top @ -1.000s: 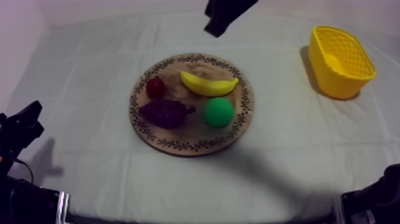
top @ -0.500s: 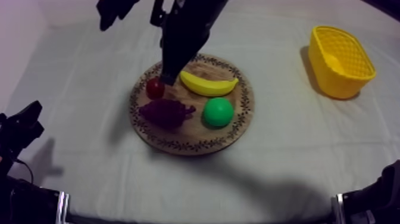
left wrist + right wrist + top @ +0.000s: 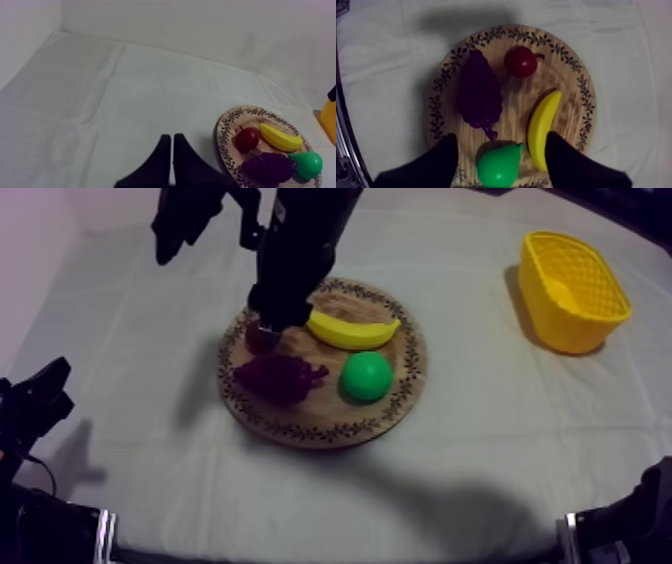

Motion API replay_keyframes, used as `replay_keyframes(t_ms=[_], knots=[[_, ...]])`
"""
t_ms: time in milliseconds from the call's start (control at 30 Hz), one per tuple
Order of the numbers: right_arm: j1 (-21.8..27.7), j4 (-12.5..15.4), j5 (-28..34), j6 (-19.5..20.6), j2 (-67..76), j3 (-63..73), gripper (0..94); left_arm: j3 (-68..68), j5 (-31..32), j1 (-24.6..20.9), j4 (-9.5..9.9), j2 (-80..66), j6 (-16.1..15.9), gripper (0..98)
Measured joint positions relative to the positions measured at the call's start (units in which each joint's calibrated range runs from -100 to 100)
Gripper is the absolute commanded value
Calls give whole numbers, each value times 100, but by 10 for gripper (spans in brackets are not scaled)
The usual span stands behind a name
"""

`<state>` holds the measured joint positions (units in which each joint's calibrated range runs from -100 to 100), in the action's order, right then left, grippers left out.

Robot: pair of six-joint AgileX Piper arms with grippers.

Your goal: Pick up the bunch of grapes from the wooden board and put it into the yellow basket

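Right gripper (image 3: pixel 501 137) is being held over the board (image 3: pixel 518 105), jaws apart, nothing between them.
Grapes (image 3: pixel 478 95) are being shown lying on the board just ahead of it, beside the small red fruit (image 3: pixel 520 61), offset toward one jaw, long axis running away from the gripper, stem end toward the pear (image 3: pixel 498 167). Left gripper (image 3: pixel 171 150) is being held closed, farther off. Basket (image 3: pixel 560 318) is well apart from the board.

Banana (image 3: pixel 542 127); pear (image 3: pixel 498 165); small red fruit (image 3: pixel 521 61)

Top slants down; right wrist overhead, close; left wrist low; board (image 3: pixel 322 416) shared.
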<state>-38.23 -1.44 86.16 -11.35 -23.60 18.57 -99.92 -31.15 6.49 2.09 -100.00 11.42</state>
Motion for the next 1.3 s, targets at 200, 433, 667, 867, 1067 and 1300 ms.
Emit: replay_keyframes(t_ms=[200,433,667,867,1067,1300], knots=[[36,81,11,-214,-71,-1,691,0,0,0,0,0,0,1],[111,221,-205,-491,-324,-109,703,0,0,0,0,0,0,1],[98,241,-372,-607,-793,-28,694,0,0,0,0,0,0,1],[19,226,-359,-635,-1306,218,685,0,0,0,0,0,0,1],[4,195,-319,-646,-1782,438,676,0,0,0,0,0,0,1],[60,182,-332,-672,-2285,731,660,0,0,0,0,0,0,1]])
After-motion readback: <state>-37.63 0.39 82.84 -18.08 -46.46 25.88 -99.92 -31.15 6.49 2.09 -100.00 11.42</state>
